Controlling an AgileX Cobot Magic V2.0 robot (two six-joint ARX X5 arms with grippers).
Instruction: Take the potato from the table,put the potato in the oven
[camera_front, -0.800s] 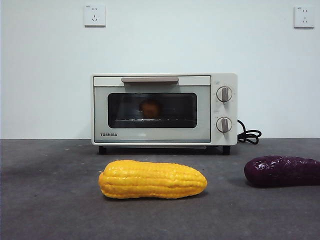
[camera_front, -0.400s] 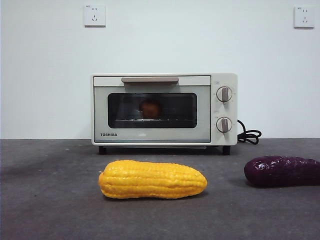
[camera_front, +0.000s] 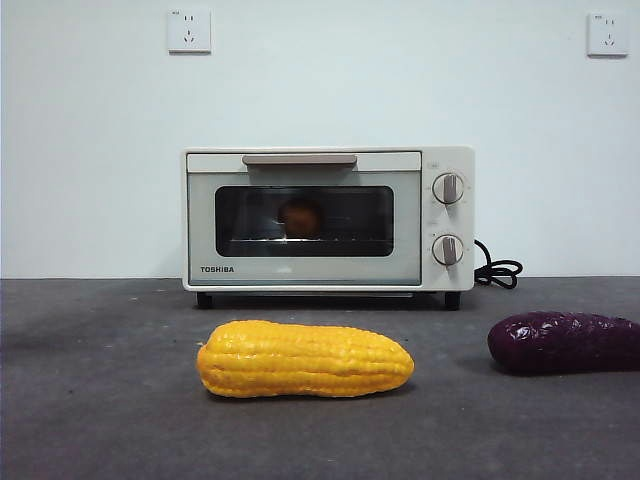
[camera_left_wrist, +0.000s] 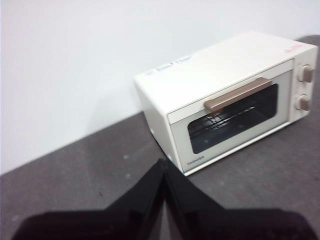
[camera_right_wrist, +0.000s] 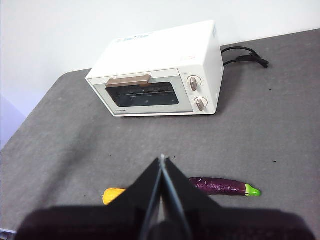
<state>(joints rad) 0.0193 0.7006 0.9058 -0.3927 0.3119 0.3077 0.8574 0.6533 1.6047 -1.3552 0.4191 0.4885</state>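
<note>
The cream-white oven (camera_front: 328, 220) stands at the back of the dark grey table (camera_front: 100, 400) with its door closed. Through the dark glass a brown-orange potato (camera_front: 300, 217) sits on the rack inside. Both wrist views show the oven (camera_left_wrist: 227, 97) (camera_right_wrist: 160, 75) from high and far off. My left gripper (camera_left_wrist: 163, 165) is shut with nothing in it, up and to one side of the oven. Held high over the table's front part, my right gripper (camera_right_wrist: 162, 161) is shut and empty too. Neither arm appears in the front view.
A yellow corn cob (camera_front: 305, 358) lies in front of the oven. A dark purple eggplant (camera_front: 563, 342) lies at the right, also seen as the eggplant (camera_right_wrist: 222, 186) in the right wrist view. The oven's black cord (camera_front: 497, 270) trails to its right.
</note>
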